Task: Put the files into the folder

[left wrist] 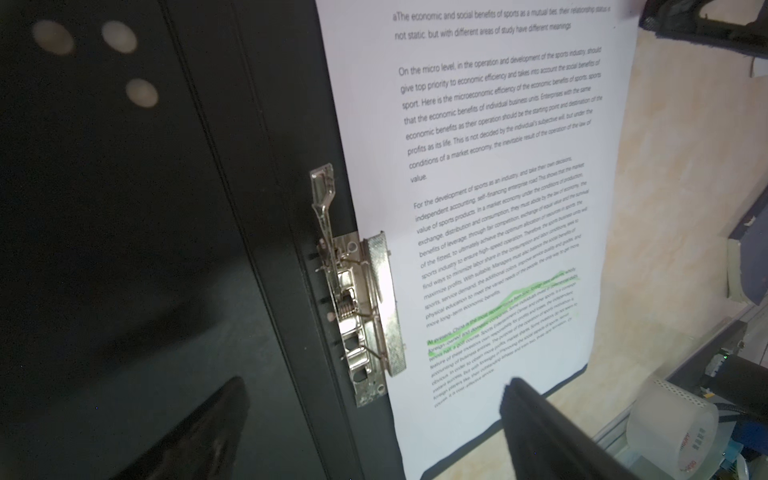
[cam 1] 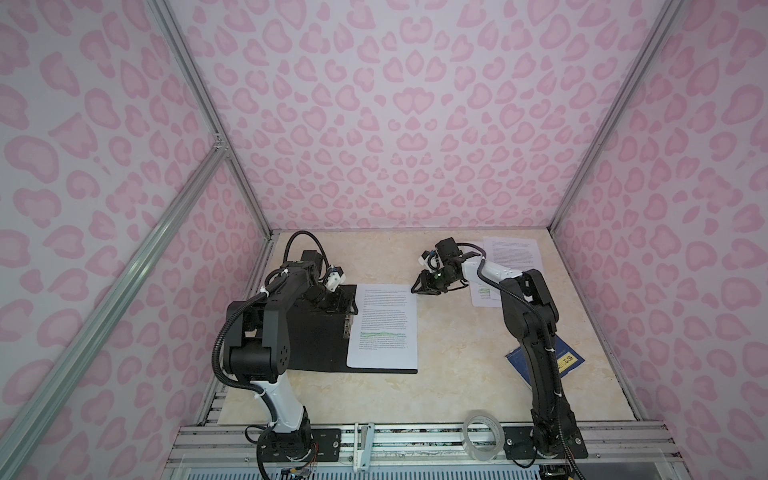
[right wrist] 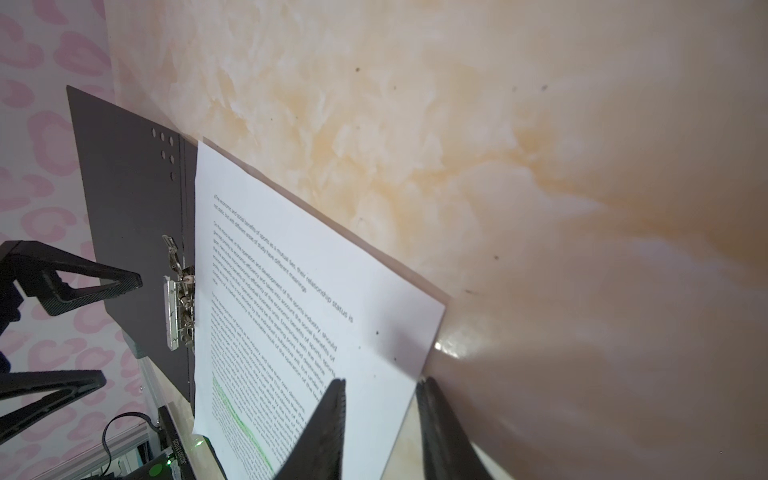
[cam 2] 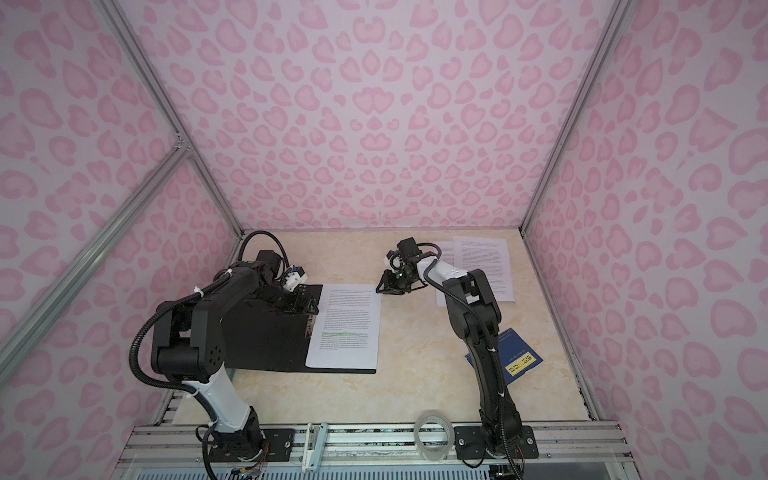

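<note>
Folder (cam 1: pixel 316 349) lies open on the left part of the surface (cam 1: pixel 436 386), black inside up, metal clip (left wrist: pixel 361 307) at the spine. One printed sheet (cam 1: pixel 382 324) lies flat on the folder's right leaf, green-marked lines in its nearer half, inner edge hard against the clip. I cannot tell whether the clip's pad presses on the sheet or only stands beside it. So I count one file in place, though perhaps not yet clamped. The second sheet (cam 1: pixel 482 295) and third sheet (cam 1: pixel 515 251) are out at the far right of the surface, well apart from the folder. They seem to lap one another and are partly hidden behind my right arm. Those two are what is left, plus closing the clip and cover if that is wanted. I judge the job roughly a third done. Left gripper (cam 1: pixel 343 301) hangs over the far end of the spine, jaws spread wide and holding nothing. Right gripper (cam 1: pixel 417 288) sits at the placed sheet's far outer corner, jaws partly open. In the right wrist view one finger is over the paper and one just off its edge, with a clear gap between them and no pinch that I can see. A dark blue booklet (cam 1: pixel 569 357) lies near the right arm, and a tape roll (cam 1: pixel 482 436) stands on the front rail. Neither belongs to the task.
</note>
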Tool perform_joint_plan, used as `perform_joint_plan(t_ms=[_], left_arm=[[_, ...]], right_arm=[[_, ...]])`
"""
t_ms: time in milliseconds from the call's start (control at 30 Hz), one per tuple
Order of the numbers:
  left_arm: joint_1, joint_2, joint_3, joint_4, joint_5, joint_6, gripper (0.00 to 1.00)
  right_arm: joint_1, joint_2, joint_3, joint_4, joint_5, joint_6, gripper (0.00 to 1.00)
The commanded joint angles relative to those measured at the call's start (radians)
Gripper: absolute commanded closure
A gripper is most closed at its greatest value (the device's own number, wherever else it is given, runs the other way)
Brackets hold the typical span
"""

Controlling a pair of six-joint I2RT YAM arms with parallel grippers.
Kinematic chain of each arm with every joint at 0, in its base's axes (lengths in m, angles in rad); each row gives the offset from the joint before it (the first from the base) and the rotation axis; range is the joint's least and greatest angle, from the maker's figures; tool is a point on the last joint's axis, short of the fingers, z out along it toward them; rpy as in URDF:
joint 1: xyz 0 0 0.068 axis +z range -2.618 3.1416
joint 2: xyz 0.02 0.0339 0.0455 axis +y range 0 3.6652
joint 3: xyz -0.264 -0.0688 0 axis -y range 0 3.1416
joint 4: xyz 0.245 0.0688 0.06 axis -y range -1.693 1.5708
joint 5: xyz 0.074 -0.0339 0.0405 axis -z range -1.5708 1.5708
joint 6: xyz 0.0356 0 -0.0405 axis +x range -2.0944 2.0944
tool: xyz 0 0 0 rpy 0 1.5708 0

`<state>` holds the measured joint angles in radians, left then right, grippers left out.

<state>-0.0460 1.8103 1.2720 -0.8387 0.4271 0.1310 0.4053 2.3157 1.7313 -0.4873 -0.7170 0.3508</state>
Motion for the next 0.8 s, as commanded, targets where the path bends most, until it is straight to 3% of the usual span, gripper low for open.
perform_joint_plan(t_ms=[0,500,767], left_arm=[[0.000,0.013,0.010,0.013,0.016,-0.005,0.02],[-0.009,0.072,0.038,0.023,0.039,-0.010,0.02],[-0.011,0.054,0.047,0.024,0.022,-0.016,0.02]], right_arm=[[0.003,0.011,-0.009,-0.019,-0.013,-0.014,0.67],[0.024,0.002,0.003,-0.029,-0.065,-0.021,0.67],[0.023,-0.057,-0.039,-0.016,-0.022,0.008,0.67]])
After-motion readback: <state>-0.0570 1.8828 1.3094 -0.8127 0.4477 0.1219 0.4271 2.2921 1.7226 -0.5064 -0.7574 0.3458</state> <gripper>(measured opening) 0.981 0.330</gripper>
